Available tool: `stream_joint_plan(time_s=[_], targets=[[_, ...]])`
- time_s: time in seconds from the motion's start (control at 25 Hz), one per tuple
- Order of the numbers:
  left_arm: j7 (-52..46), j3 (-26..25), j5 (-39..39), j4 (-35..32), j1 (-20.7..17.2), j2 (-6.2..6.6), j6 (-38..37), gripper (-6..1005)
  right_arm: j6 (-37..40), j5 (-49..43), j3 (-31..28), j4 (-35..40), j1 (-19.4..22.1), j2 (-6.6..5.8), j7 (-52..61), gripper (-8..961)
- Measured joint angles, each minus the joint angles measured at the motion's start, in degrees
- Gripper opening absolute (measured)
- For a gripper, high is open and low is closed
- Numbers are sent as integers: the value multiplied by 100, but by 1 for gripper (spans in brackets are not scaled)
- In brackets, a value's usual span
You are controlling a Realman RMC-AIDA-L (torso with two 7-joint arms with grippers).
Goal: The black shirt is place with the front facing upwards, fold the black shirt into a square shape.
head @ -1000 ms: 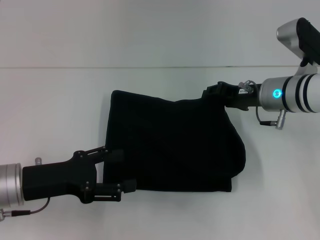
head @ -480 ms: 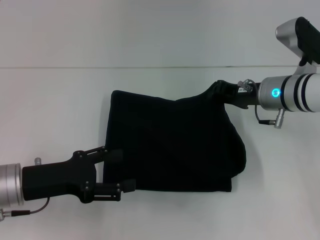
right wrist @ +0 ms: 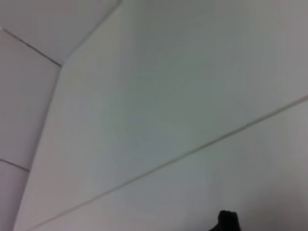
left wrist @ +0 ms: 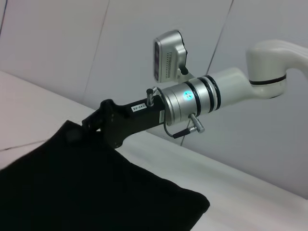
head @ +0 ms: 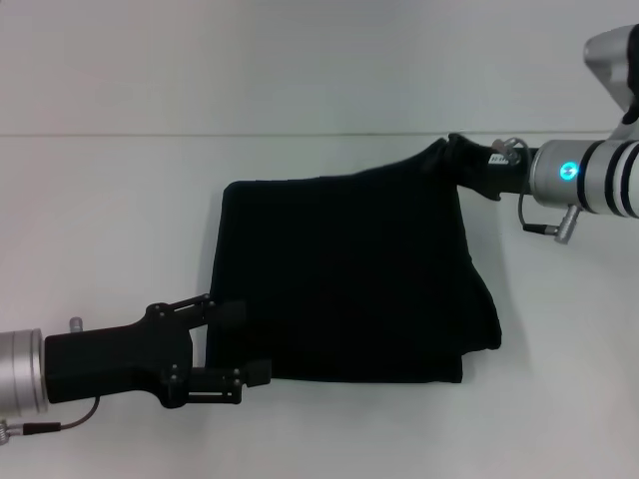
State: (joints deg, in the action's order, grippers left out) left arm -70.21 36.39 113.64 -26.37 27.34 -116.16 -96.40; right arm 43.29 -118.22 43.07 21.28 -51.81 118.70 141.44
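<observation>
Black shirt (head: 344, 284) lies folded on the table's (head: 110, 210) middle, its far right corner pinched shut in the right claw (head: 449, 160), which has been drawn farther right since a second ago, tautening that edge. Left claw (head: 235, 344) is held open at the near left corner, grasping nothing.

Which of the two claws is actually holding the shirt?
The right gripper, pinching the black shirt's far corner. The left gripper sits open at its near edge.

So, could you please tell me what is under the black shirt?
Around the black shirt only the white table shows. The right hand pinches its far corner. Anything beneath is hidden.
</observation>
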Motion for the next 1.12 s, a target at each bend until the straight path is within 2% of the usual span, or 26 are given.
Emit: stream_joint_plan(time_s=[0.28,0.52,0.8,1.0,1.08,1.12], targets=[[2,0,0,0,-19,-11,-29,946,-258,169,22,-31,52,-10,-84,20],[11,23,0,0,-19,-19,-33,946,-708,170,41,-87,24,73,-254,21],[8,20,0,13,-11,-20,-32,946,-942,182,43,-160,33,91,-276,28],[6,3,-1,40,0,-26,-17,946,-1125,474,-4,-145,284,103,-327,33],[6,2,-11,52,4,-28,-7,946,-1105,985,-6,-34,534,102,-527,235],[5,0,-19,56,6,-28,0,946,-1049,1368,-7,38,684,102,-702,276]])
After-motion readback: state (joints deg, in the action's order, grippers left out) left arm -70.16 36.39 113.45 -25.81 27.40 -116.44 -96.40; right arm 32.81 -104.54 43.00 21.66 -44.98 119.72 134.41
